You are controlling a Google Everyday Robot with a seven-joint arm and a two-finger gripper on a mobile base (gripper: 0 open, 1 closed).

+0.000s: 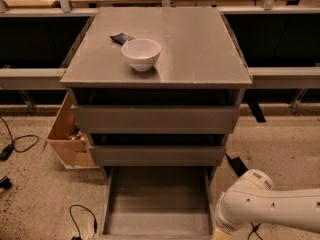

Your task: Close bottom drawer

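Note:
The bottom drawer of the grey cabinet stands pulled far out toward me, and its long shallow grey tray is empty. Its low front edge lies along the bottom of the camera view. My white arm reaches in from the lower right. My gripper shows only as a beige tip at the bottom edge. It is just outside the drawer's right front corner, beside the right side wall.
The middle drawer and top drawer stick out a little. A white bowl and a small dark object sit on the cabinet top. A cardboard box stands left of the cabinet. Cables lie on the floor.

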